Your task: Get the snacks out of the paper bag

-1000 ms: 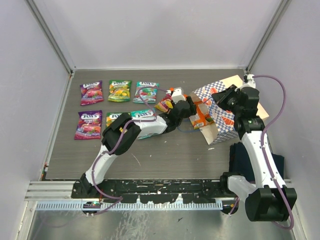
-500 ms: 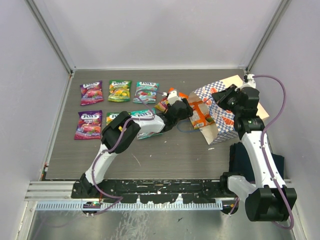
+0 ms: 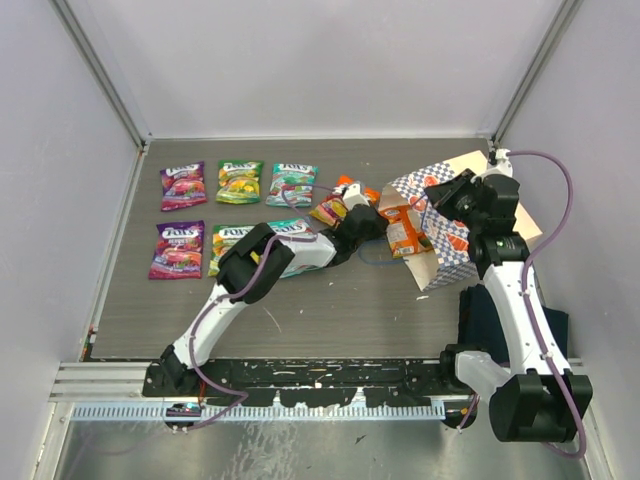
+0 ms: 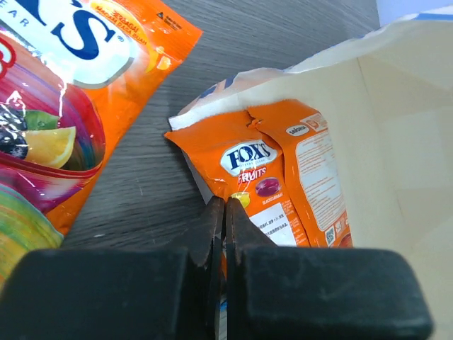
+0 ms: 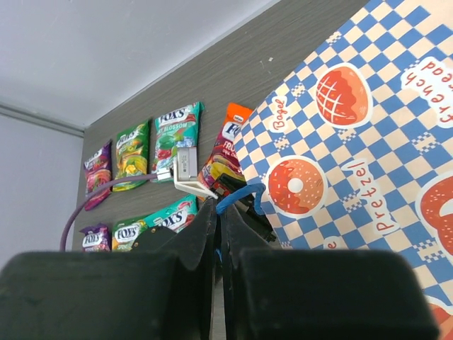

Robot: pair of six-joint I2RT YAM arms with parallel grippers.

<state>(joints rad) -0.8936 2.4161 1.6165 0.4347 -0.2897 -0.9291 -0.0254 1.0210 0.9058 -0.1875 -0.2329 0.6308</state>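
Left gripper (image 4: pixel 225 205), jaws pressed together at the near edge of an orange packet (image 4: pixel 248 166) lying in the mouth of the paper bag (image 4: pixel 396 142); they may have caught only a sliver, or nothing, and slip off. Right gripper (image 5: pixel 218 212) clamps the blue cord handle (image 5: pixel 241 193). Grey wood-grain table (image 3: pixel 330 310), pale walls (image 3: pixel 300 60).

Your paper bag (image 5: pixel 396 142) is blue-and-white check with orange doughnut pictures. You see two orange packets (image 4: pixel 244 152), white logo; also a purple packet (image 3: pixel 182 186), green packet (image 3: pixel 240 182), teal packet (image 3: pixel 291 184); bench (image 3: pixel 350 300) grey wood-grain.
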